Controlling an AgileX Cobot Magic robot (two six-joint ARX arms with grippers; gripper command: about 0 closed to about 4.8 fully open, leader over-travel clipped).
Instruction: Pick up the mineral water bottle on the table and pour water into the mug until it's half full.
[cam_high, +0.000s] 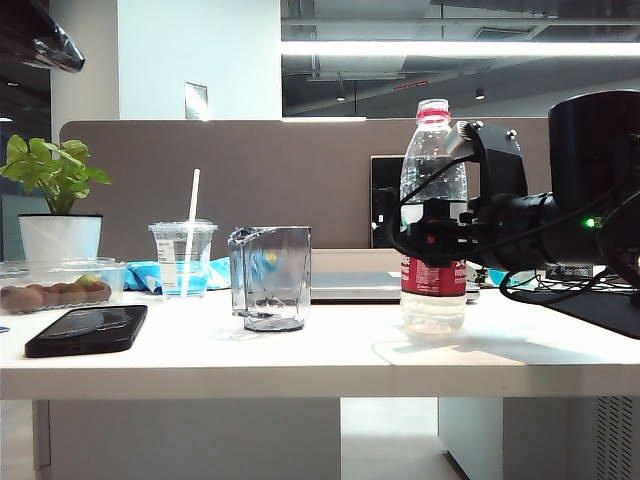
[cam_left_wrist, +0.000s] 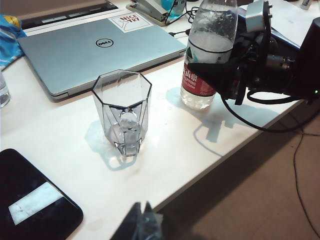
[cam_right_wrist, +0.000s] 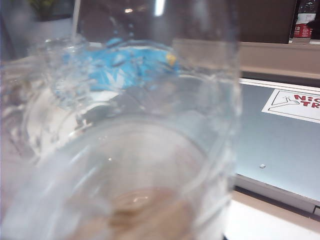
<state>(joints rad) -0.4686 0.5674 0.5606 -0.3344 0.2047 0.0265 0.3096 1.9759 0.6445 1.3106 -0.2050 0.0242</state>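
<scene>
Grasping step: my right pincer (cam_high: 432, 240) straddles the bottle (cam_high: 433, 215) at its label; whether it is clamped, I cannot tell. Bottle stands on the desk (cam_high: 330, 355), at the mug's (cam_high: 271, 277) 3 o'clock. Left pincer (cam_left_wrist: 142, 222) hovers near the desk edge, shut and empty. Next: confirm grip, lift.

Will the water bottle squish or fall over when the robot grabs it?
The mineral water bottle looks thin and clear, so it may dent. It's tall, narrow and upright, so probably tippy. The right gripper closes around its middle.

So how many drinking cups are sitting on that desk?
2. The clear mug stands mid-table, left of the bottle. The lidded straw cup stands farther left, beside the plant. Others may be hidden behind the arm.
</scene>
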